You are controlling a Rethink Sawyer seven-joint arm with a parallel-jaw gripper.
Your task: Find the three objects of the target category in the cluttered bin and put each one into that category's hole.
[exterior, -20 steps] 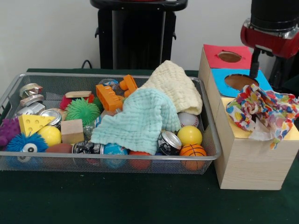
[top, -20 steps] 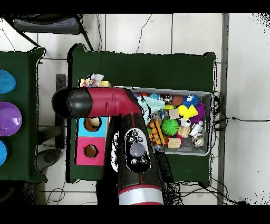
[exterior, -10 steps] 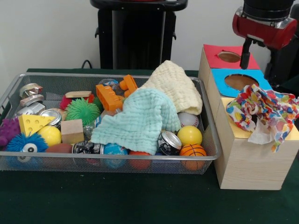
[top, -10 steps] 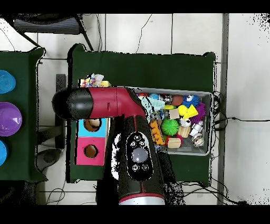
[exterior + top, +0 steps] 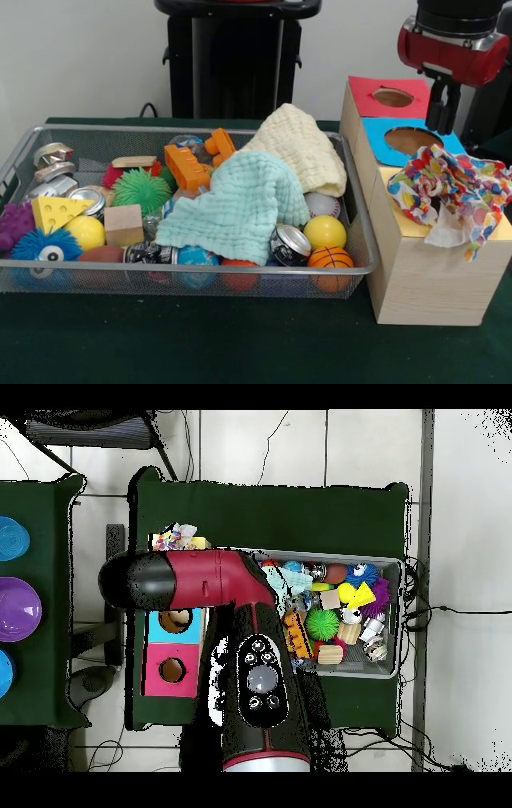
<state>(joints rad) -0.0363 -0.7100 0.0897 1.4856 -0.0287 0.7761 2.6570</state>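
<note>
Both views are evenly and fairly brightly lit, with soft light that seems to come from above. In the front view the wire basket (image 5: 186, 270) throws only a faint shadow on the green desk cover (image 5: 200, 344) along the near edge, and the wooden box (image 5: 424, 276) at the right edge does the same. The drink cans (image 5: 290, 244) carry small bright glints. The white wall (image 5: 80, 56) behind looks flat and even. The front view is a little soft overall; fine mesh blurs together. In the overhead view the pale floor (image 5: 465, 534) looks nearly washed out, and the arm (image 5: 225, 624) shows a dull sheen.
</note>
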